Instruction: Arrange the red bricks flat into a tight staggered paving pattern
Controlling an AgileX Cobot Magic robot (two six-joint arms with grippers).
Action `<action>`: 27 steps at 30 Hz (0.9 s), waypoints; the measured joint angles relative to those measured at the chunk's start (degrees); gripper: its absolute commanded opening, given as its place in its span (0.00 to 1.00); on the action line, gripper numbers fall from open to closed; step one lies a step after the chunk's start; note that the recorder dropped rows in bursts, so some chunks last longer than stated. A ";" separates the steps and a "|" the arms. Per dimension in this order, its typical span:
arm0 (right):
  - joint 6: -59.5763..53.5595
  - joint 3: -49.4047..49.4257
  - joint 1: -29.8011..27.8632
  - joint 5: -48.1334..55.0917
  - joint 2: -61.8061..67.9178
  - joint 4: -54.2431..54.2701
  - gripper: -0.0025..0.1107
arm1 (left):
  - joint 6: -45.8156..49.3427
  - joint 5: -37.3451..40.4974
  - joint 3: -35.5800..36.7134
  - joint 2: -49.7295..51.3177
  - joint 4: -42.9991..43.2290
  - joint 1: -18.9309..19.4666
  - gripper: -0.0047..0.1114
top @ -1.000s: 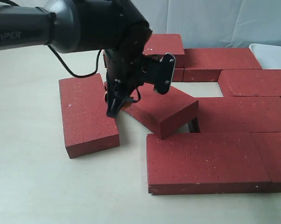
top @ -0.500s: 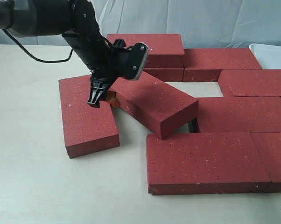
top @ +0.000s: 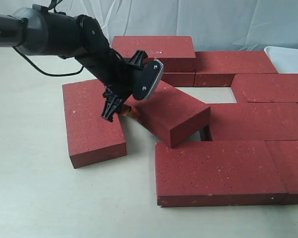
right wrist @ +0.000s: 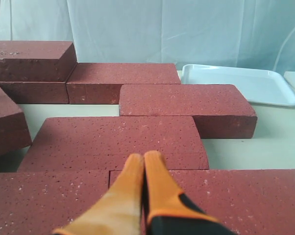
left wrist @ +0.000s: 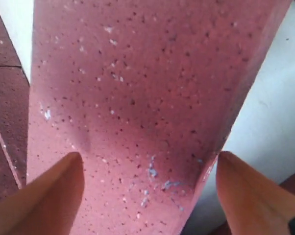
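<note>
Several red bricks lie on the table. One red brick point(top: 171, 111) sits skewed and tilted between a loose brick point(top: 92, 121) on the left and the laid rows point(top: 216, 171) on the right. My left gripper point(top: 120, 110) is at the far-left end of the tilted brick. The left wrist view shows it open wide point(left wrist: 147, 171), with its orange fingertips point(left wrist: 54, 191) spread about as wide as the brick point(left wrist: 137, 88). My right gripper point(right wrist: 143, 157) is shut and empty, hovering over flat bricks point(right wrist: 118, 139); it is out of the exterior view.
A white tray point(top: 287, 58) stands at the back right, also seen as the tray point(right wrist: 240, 83) in the right wrist view. A stacked brick point(top: 156, 49) sits at the back. A bare gap point(top: 211, 94) shows between the back rows.
The left gripper opened wider, swung up and left off the tilted brick, then came back to its left end. The bricks have not moved. The right gripper stays shut.
</note>
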 measured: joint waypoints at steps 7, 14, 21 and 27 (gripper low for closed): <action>0.00 0.00 0.00 0.00 0.00 0.00 0.01 | 0.50 -1.41 0.13 2.11 0.00 0.00 0.12; 0.00 0.00 0.00 0.00 0.00 0.00 0.01 | -6.01 0.89 0.48 -3.82 -0.17 0.00 0.04; 0.00 0.00 0.00 0.00 0.00 0.00 0.01 | -29.30 1.72 0.48 -11.24 4.62 -0.53 0.04; 0.00 0.00 0.00 0.00 0.00 0.00 0.01 | -72.78 -6.15 0.48 -4.34 40.40 -11.56 0.04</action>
